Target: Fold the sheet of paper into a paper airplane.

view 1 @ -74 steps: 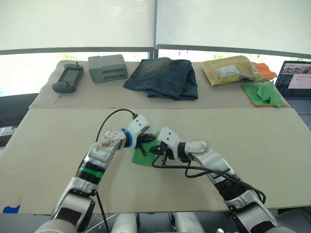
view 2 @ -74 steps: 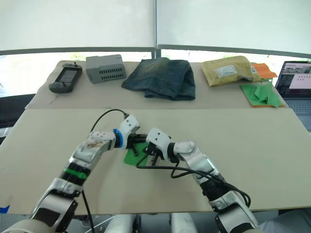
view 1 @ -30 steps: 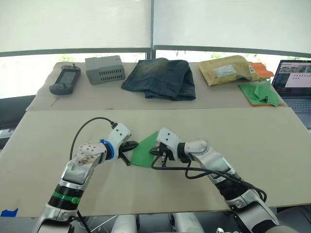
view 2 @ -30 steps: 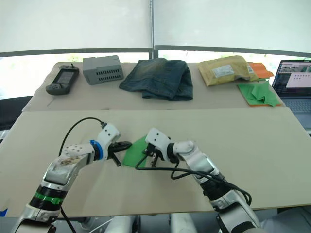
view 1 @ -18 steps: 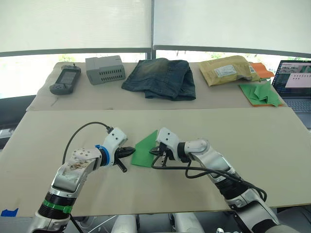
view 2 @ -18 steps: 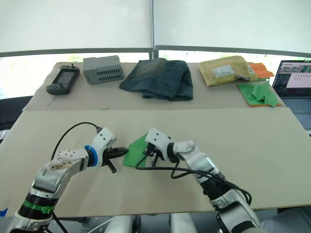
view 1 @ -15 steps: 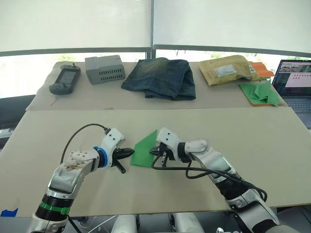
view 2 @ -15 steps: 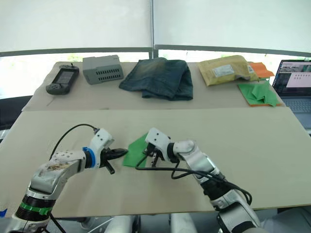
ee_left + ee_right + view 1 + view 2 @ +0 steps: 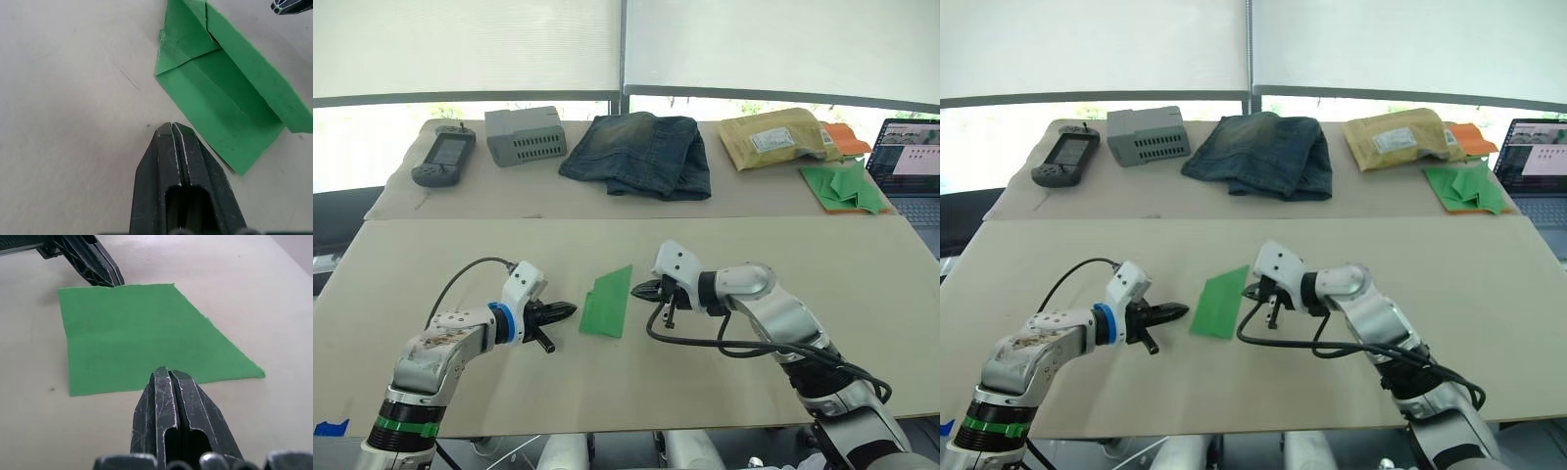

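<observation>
Two grippers flank sheet of paper (image 9: 608, 302), mid-tabletop toward near edge. Left gripper (image 9: 566, 310) and right gripper (image 9: 641, 290) both pinched closed, empty, just off paper. Thin, light, floppy, slides easily; best pinched at raised folded edge.

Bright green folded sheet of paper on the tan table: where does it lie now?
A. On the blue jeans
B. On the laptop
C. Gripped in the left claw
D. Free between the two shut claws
D: the bright green folded sheet of paper lies flat, left claw and right claw apart from it.
</observation>
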